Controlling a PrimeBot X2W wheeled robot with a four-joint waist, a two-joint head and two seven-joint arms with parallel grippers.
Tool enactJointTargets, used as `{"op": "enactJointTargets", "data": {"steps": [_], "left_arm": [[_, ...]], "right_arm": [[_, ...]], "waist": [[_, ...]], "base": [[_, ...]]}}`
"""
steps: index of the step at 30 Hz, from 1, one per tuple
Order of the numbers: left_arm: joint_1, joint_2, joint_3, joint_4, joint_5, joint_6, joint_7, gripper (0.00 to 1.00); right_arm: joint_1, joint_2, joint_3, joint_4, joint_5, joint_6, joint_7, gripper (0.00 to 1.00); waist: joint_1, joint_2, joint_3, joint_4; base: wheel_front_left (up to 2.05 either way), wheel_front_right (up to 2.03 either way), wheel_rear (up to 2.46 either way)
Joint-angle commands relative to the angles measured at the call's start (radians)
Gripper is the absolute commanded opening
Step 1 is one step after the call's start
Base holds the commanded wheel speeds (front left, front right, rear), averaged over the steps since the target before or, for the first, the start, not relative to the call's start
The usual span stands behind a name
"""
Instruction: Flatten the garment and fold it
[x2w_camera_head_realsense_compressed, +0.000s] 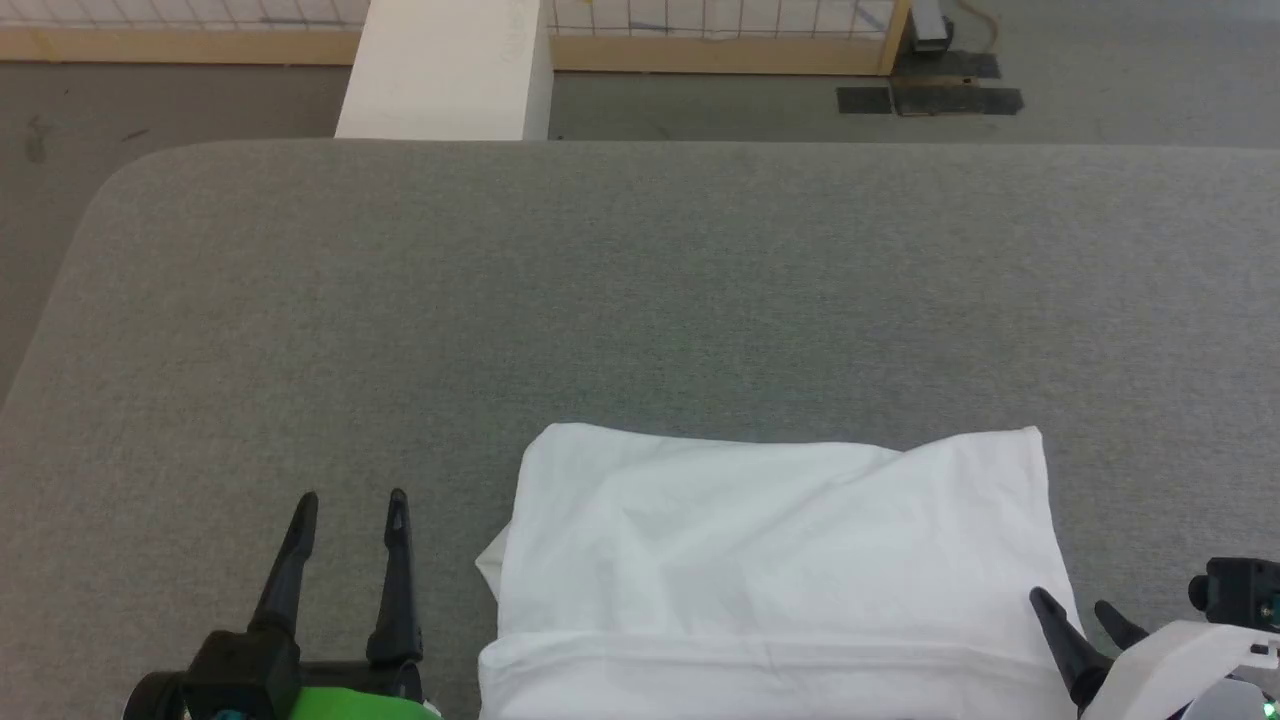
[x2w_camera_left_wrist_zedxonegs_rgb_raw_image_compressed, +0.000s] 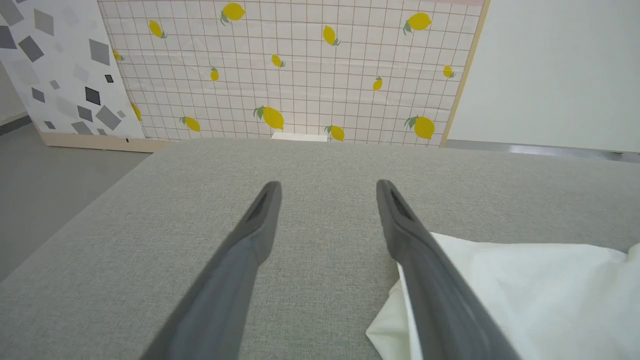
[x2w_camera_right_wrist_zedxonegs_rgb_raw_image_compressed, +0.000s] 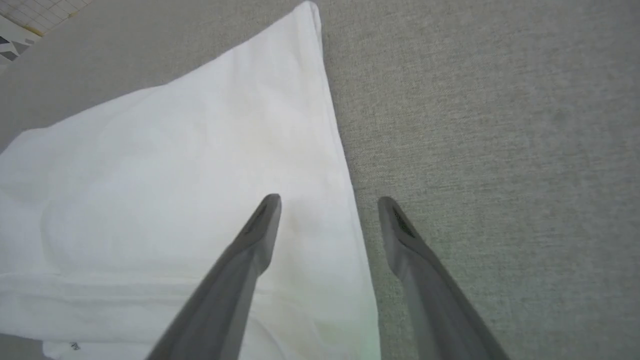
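We judge the task as nearly done. The garment lies as a compact white rectangle at the near edge of the grey table, between the two grippers. The layers are stacked and a folded band runs across the near side. The top is mostly flat, with a few soft wrinkles. A small corner pokes out on the robot's left side, beside the band. What's left, in our view, is at most tucking in that corner and smoothing the top. A small dark patterned mark is visible on the near layer in the right wrist view.

The left gripper is just beside the garment's left edge, spread wide, with nothing between its fingers, only bare table under them. The right gripper is at the garment's near right corner, also spread wide and empty. In the right wrist view it straddles the cloth's edge, one finger over fabric and one over table. We can't tell whether it touches the fabric.

A white box stands past the far table edge, with a lemon-print panel behind it and dark mats on the floor, all well apart from the garment. Nothing on the table blocks either arm.
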Motion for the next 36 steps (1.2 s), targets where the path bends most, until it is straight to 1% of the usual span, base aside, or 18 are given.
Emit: {"op": "enactJointTargets", "data": {"steps": [1,5,10,11,12,13,14,17,20,23,32,35,36], "left_arm": [[0.005,-0.007,0.006,0.006,0.014,-0.014,-0.005,1.0],[-0.004,-0.019,0.015,0.016,0.022,-0.043,-0.005,1.0],[-0.012,-0.025,0.022,0.031,0.023,-0.068,-0.005,1.0],[-0.011,-0.026,0.024,0.035,0.022,-0.071,-0.005,1.0],[-0.009,-0.027,0.025,0.038,0.02,-0.073,-0.005,1.0],[-0.007,-0.027,0.025,0.042,0.018,-0.076,-0.005,1.0],[-0.004,-0.027,0.025,0.047,0.013,-0.079,-0.005,1.0],[0.002,-0.028,0.027,0.056,0.002,-0.086,-0.005,1.0],[0.01,-0.025,0.032,0.062,-0.007,-0.089,-0.005,1.0],[0.014,-0.024,0.035,0.064,-0.017,-0.094,-0.005,1.0],[0.017,-0.023,0.025,0.069,-0.022,-0.096,-0.003,1.0],[0.015,-0.022,0.024,0.07,-0.023,-0.096,-0.001,1.0],[0.018,-0.022,0.025,0.071,-0.025,-0.092,-0.001,1.0]], "right_arm": [[-0.021,-0.007,-0.001,0.019,-0.009,-0.001,-0.005,1.0],[-0.042,-0.013,0.002,0.083,0.005,-0.001,0.0,1.0],[-0.049,-0.014,0.056,0.13,0.054,-0.001,0.029,1.0],[-0.049,-0.014,0.065,0.138,0.06,-0.001,0.03,0.74],[-0.05,-0.014,0.071,0.145,0.062,-0.001,0.028,0.43],[-0.05,-0.014,0.076,0.154,0.063,-0.001,0.026,0.23],[-0.051,-0.013,0.077,0.164,0.063,-0.001,0.02,0.0],[-0.057,-0.012,0.073,0.188,0.06,-0.001,0.005,0.0],[-0.079,-0.02,0.038,0.192,0.059,-0.001,-0.015,0.0],[-0.111,-0.047,-0.017,0.188,0.048,-0.001,-0.029,0.0],[-0.205,-0.175,-0.239,0.176,-0.03,-0.001,-0.029,0.0],[-0.212,-0.189,-0.271,0.172,-0.043,-0.001,-0.023,0.0],[-0.209,-0.176,-0.254,0.139,-0.045,-0.001,-0.007,0.0]], "waist": [[0.0,0.0,0.018,0.022],[0.0,0.0,0.033,0.038],[0.0,0.0,0.037,0.046],[0.0,0.0,0.035,0.046],[0.0,0.0,0.032,0.046],[0.0,0.0,0.028,0.045],[0.0,0.0,0.024,0.045],[0.0,0.0,0.008,0.041],[0.0,0.0,-0.008,0.032],[0.0,0.0,-0.022,0.022],[0.0,0.0,-0.035,0.001],[0.0,0.0,-0.039,-0.002],[0.0,0.0,-0.045,-0.007]], "base": [[0.0,0.0,0.0],[0.0,0.0,0.0],[0.0,0.0,0.0],[0.0,0.0,0.0],[0.0,0.0,0.0],[0.0,0.0,0.0],[0.0,0.0,0.0],[0.0,0.0,0.0],[0.0,0.0,0.0],[0.0,0.0,0.0],[0.0,0.0,0.0],[0.0,0.0,0.0],[0.0,0.0,0.0]]}}
